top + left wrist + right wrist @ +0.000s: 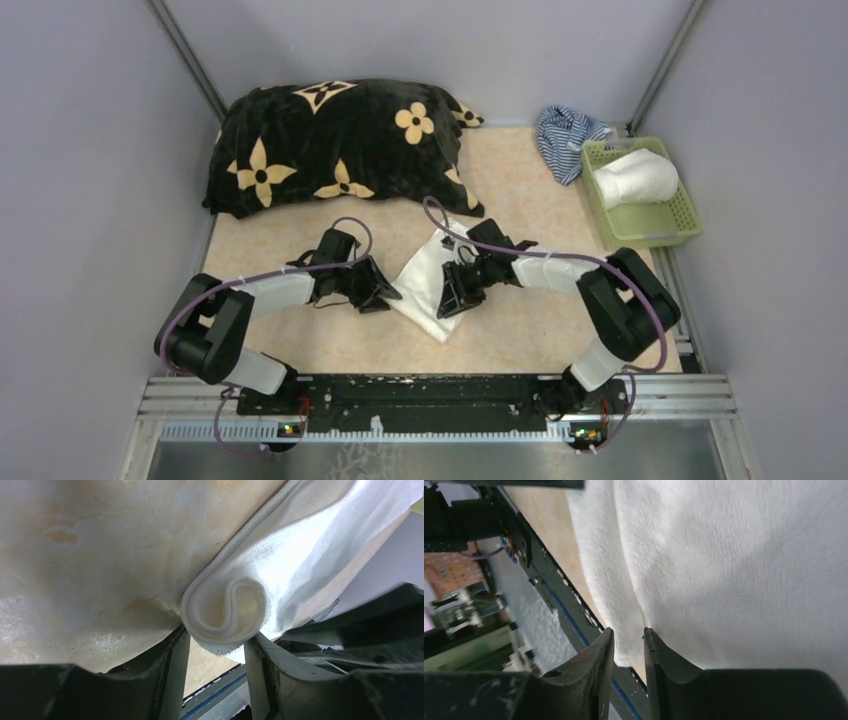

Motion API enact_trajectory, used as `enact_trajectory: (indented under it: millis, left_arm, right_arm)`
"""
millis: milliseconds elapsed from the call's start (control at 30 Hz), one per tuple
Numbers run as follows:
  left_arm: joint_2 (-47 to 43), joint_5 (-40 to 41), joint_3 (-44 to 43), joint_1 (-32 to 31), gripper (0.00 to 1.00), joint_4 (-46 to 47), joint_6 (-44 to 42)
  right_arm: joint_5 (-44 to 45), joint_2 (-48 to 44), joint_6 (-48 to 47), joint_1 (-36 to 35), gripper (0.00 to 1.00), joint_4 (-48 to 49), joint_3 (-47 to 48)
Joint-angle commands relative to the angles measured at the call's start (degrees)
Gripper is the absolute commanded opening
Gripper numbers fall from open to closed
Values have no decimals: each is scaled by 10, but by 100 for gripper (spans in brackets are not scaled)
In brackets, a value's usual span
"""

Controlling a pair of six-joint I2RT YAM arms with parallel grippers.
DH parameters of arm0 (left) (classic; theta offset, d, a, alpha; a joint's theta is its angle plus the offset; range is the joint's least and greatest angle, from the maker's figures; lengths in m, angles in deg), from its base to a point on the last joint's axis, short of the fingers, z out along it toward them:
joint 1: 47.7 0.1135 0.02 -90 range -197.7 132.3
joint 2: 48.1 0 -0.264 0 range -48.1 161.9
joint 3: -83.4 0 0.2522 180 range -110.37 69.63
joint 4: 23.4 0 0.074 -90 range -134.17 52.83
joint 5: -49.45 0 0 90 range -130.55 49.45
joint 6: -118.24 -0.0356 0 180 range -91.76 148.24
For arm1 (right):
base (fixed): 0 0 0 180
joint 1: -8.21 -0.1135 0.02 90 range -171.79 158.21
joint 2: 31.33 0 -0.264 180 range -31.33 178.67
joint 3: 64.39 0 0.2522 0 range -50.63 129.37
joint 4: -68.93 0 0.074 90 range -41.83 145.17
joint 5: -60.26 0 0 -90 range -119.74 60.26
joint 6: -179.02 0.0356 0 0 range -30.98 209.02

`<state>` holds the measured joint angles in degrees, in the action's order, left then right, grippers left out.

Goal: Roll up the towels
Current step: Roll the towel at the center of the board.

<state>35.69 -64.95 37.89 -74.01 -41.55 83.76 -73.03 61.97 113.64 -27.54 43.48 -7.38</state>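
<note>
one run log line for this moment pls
step: rolling towel | left claw: shut on rolled end | right claw: partly open at edge | basket: rolled towel

White towel [425, 282], black pillow [340, 145] with tan flowers, blue-and-white striped garment [565, 137], green basket [655, 222].

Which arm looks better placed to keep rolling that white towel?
Probably the left: its claw straddles the towel's curled end, while the right claw is merely over a flat edge.

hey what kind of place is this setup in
Probably a mock bed inside a lab test booth: plain grey walls box in a tan surface with a flowered pillow, a white towel being rolled, and a green basket.
</note>
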Motion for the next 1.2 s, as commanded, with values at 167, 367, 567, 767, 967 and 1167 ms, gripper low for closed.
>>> enact_trajectory:
  millis: [167,367,567,767,967,1167]
  left_arm:
    - [32,44,-16,-5,50,-50,7]
    - [40,44,-16,-5,50,-52,10]
    - [43,50,-13,-4,50,-54,7]
    - [51,59,-11,-4,51,-58,0]
    - [59,60,-12,-3,53,-57,-7]
    - [68,62,-16,-3,55,-59,-11]
  right_arm:
    - [328,-132,-119,-145,33,-147,114]
    - [406,-97,-136,-259,34,-148,148]
    - [459,-42,-140,-309,34,-149,165]
    - [548,-14,-155,-330,34,-172,176]
    - [579,-6,-164,-334,35,-175,172]
    - [611,10,-172,-344,36,-174,157]
